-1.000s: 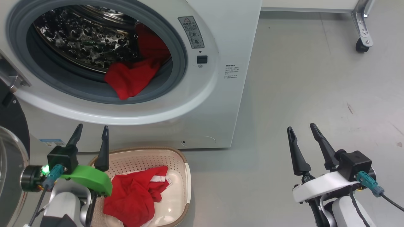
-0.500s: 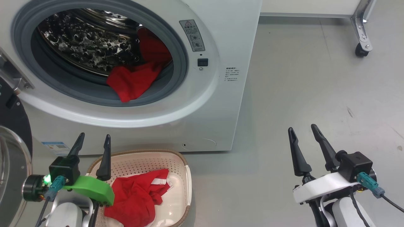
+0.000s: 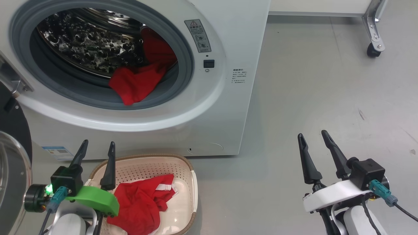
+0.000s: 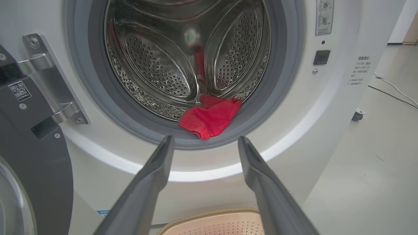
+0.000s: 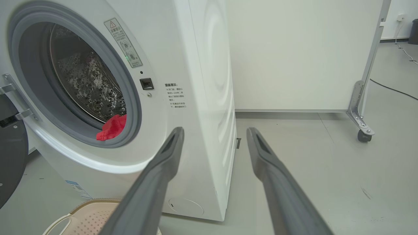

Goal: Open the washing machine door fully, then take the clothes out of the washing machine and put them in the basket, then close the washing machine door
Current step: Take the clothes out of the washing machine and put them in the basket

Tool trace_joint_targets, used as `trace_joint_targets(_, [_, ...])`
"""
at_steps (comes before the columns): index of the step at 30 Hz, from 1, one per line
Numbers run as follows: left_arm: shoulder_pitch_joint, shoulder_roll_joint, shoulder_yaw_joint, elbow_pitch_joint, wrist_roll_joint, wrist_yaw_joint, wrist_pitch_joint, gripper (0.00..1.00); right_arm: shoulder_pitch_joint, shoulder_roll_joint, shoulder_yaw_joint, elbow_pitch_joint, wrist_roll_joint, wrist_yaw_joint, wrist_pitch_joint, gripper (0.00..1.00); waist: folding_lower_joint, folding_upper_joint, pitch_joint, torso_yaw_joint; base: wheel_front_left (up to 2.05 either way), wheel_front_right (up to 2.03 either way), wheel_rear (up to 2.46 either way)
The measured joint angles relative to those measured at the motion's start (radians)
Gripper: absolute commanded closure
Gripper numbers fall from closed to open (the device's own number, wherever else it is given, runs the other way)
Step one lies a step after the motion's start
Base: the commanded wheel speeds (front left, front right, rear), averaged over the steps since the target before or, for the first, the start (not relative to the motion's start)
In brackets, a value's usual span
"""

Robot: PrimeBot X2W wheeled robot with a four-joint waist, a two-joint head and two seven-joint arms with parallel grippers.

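The washing machine [image 3: 214, 107] stands with its door [image 3: 14, 129] swung open at the left. One piece of the red clothes [image 3: 135, 83] lies in the steel drum and droops over the grey mouth ring; the left wrist view shows these clothes [image 4: 209, 119] just beyond the fingers. Another red garment with white stripes [image 3: 143, 202] lies in the cream basket [image 3: 156, 169] on the floor before the machine. My left gripper [image 3: 99, 143] hangs open and empty over the basket's left side, pointing at the mouth. My right gripper [image 3: 312, 134] is open and empty over bare floor, right of the machine.
The door's metal hinge [image 4: 49, 81] juts out at the mouth's left side. A white panel on a metal leg with a caster [image 3: 372, 49] stands at the far right. Grey floor [image 3: 326, 91] spreads to the right of the machine.
My left gripper has sunk a little toward the bottom of the head view, still open. The head view itself has wobbled slightly. The clothes have not moved.
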Motion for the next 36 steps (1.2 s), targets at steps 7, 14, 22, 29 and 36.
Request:
trace_joint_targets(7, [0.005, 0.000, 0.001, -0.012, 0.000, 0.000, 0.000, 0.00, 0.000, 0.000, 0.001, -0.003, 0.000, 0.000, 0.000, 0.00, -0.0001, 0.0000, 0.005, -0.004, 0.00, 0.00, 0.00])
trace_joint_targets(14, [0.010, 0.000, 0.002, -0.024, 0.000, 0.000, 0.000, 0.00, 0.000, 0.000, 0.001, -0.005, 0.000, 0.000, 0.000, 0.00, 0.0000, 0.0000, 0.012, -0.009, 0.00, 0.00, 0.00])
trace_joint_targets(22, [0.019, -0.001, 0.003, -0.026, 0.000, 0.000, 0.000, 0.00, 0.000, 0.001, 0.003, -0.005, 0.000, 0.000, 0.000, 0.00, 0.0000, 0.0000, 0.016, -0.014, 0.00, 0.00, 0.00])
trace_joint_targets(29, [0.021, -0.001, 0.007, -0.031, 0.000, 0.000, 0.000, 0.00, 0.000, 0.001, 0.007, -0.005, 0.000, 0.000, 0.000, 0.00, 0.0000, 0.0000, 0.020, -0.020, 0.00, 0.00, 0.00])
trace_joint_targets(36, [0.022, 0.003, 0.026, -0.049, 0.000, 0.000, 0.000, 0.00, -0.001, 0.001, 0.034, -0.012, 0.000, 0.000, 0.000, 0.00, 0.0000, 0.0000, 0.047, -0.033, 0.00, 0.00, 0.00])
